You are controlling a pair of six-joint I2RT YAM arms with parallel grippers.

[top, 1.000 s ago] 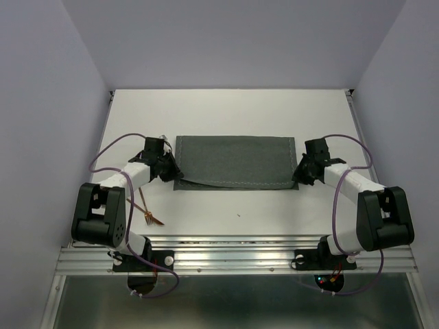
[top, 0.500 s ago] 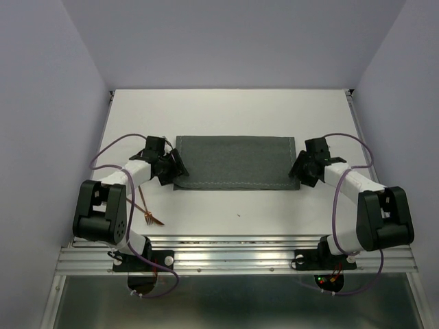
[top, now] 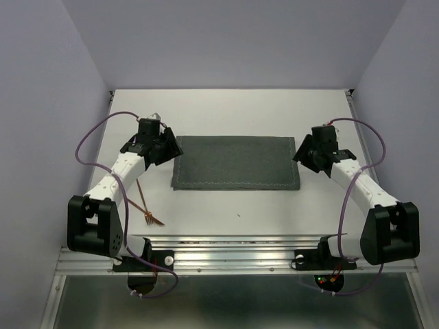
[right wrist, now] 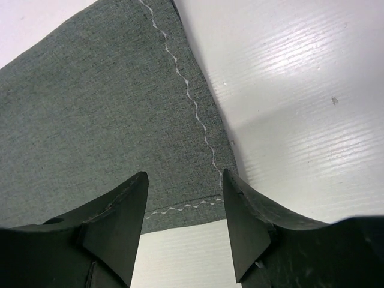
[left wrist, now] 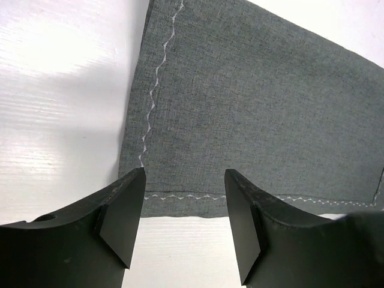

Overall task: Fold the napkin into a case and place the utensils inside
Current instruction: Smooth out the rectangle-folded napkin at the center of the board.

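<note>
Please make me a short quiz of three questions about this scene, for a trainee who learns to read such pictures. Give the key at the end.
1. True or false: the left gripper is shut on a corner of the napkin.
2. Where do the utensils lie? A: on top of the napkin. B: on the table beside the left arm, off the napkin. C: tucked inside the napkin.
3. Fill in: the right gripper is near a napkin corner with its jaws ___ and nothing between them.

Key: 1 false; 2 B; 3 open.
</note>
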